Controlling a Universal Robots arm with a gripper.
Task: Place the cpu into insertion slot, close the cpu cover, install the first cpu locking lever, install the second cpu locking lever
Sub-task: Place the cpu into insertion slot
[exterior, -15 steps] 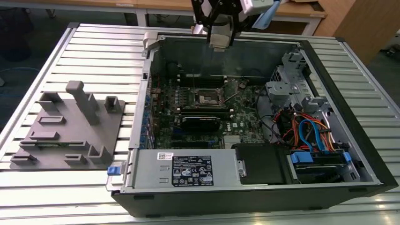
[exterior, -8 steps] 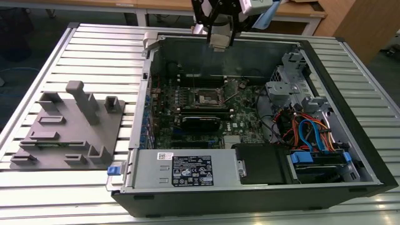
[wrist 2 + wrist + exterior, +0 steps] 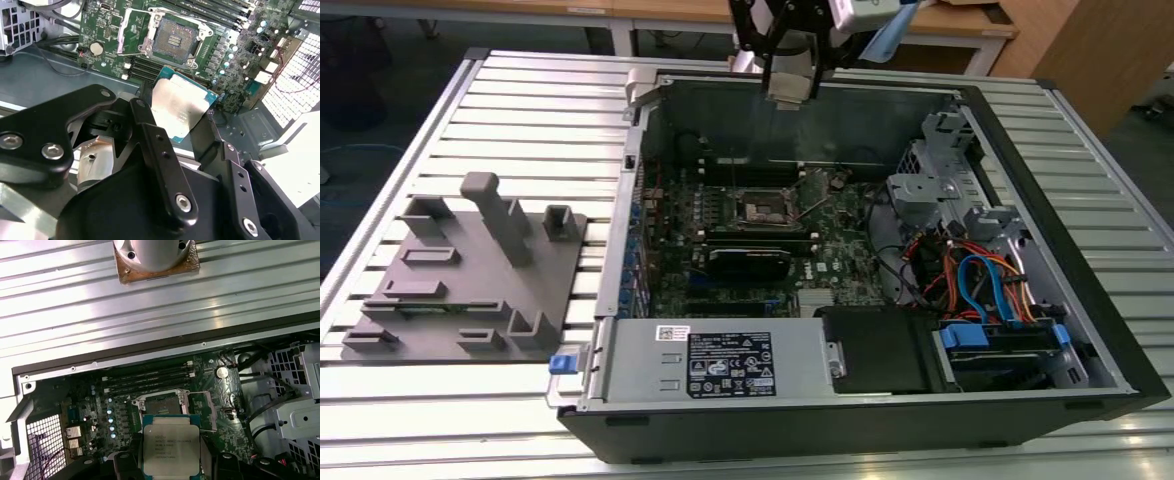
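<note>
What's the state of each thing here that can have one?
claw: shut on the cpu.
cpu: gripped by its edges, held clear of the board, not yet seated.
insertion slot: empty, contacts exposed.
computer case: lying on its side, side panel off, inside open.

cpu (image 3: 179, 107): two opposite edges hidden under the fingers (image 3: 150, 135) of the gripper (image 3: 176, 117) clamping it.
insertion slot (image 3: 160, 403): beyond the gripper, near part hidden behind the cpu in the first wrist view.
arm (image 3: 787, 20): above the gripper, cut off by the exterior view's upper edge.
</note>
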